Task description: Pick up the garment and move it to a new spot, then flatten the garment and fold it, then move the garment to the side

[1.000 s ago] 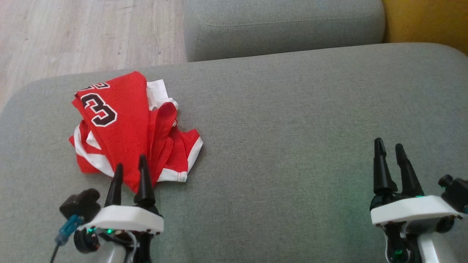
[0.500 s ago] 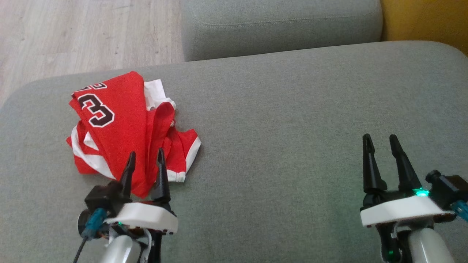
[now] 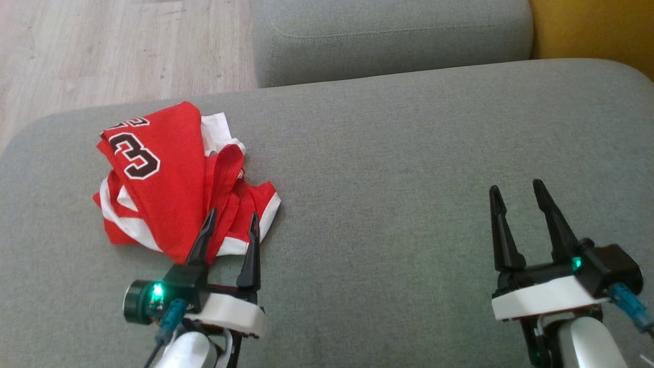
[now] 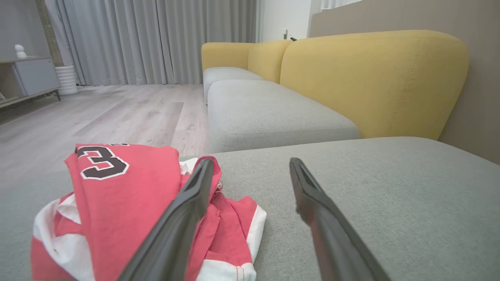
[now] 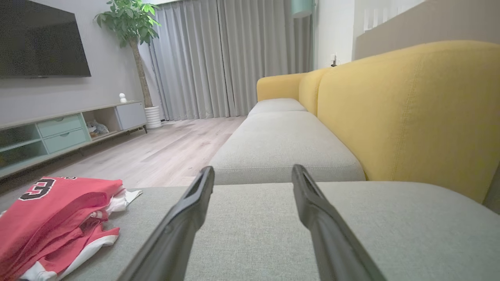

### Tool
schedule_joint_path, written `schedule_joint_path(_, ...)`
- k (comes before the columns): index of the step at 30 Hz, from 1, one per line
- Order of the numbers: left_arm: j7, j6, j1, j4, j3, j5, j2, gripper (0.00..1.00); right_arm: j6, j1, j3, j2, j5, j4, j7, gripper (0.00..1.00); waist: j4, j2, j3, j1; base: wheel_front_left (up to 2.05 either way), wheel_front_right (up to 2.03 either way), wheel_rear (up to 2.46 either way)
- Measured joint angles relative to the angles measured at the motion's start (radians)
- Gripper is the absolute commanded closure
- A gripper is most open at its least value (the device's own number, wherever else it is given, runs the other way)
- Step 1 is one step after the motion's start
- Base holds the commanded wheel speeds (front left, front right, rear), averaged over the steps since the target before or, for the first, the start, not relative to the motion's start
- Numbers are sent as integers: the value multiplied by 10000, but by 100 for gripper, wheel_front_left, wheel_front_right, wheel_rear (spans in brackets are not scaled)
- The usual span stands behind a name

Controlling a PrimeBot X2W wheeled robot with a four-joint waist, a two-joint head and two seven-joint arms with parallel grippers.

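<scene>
1. The left hand (image 3: 233, 214): two long dark fingers set apart, clamped on nothing. In its wrist view the left finger (image 4: 191, 207) crosses red cloth and the other stands over bare grey fabric. Whether either tip touches the cloth cannot be told.
2. The right hand (image 3: 516, 186): fingers likewise apart, above bare upholstery.
3. One garment (image 3: 163, 189): a red jersey with white trim and a dark numeral edged in white, crumpled in a heap. It lies directly ahead of the left hand and spreads to that hand's left, with its near white hem just beside the fingertips. It is well apart from the right hand, far to that hand's left.
4. One grey seat cushion (image 3: 409, 153): it carries the garment and lies under both hands.
5. One second grey cushion (image 3: 393, 36): beyond both hands, past the first cushion's far edge.
6. One yellow backrest (image 4: 371, 78): ahead of the left hand and to its right.
7. One pale wood floor (image 3: 117, 46): ahead of the left hand, beyond the garment.
8. Background, ahead and left of the right hand: grey curtains (image 5: 218, 58), a potted plant (image 5: 129, 19), a dark screen (image 5: 39, 39) and a low cabinet (image 5: 58, 128).
</scene>
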Motion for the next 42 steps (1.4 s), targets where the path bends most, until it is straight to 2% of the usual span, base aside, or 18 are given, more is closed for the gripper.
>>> schedule_joint_path(8,-247,111,-128,81,-336,683,38,0,0,5,123,-4,-1216,-240,-221,0,31,0,25,0,0,0,0)
schedule_joint_path(13,-403,100,-112,-13,2,426,-190,0,0,58,40,-4,-1139,-299,-385,0,59,0,63,0,0,0,0)
schedule_joint_path(23,-667,-550,325,-42,1260,533,-894,0,0,98,-416,-10,-102,180,-627,0,42,0,118,0,0,0,0)
schedule_joint_path(31,-842,-959,406,988,1384,1390,-1162,0,0,333,-303,-8,184,1499,-807,0,60,0,20,0,0,0,0)
schedule_joint_path(42,-842,-1306,404,1233,1841,1639,-1419,0,0,281,-268,-8,140,1762,-807,0,160,0,-69,-1,0,0,0)
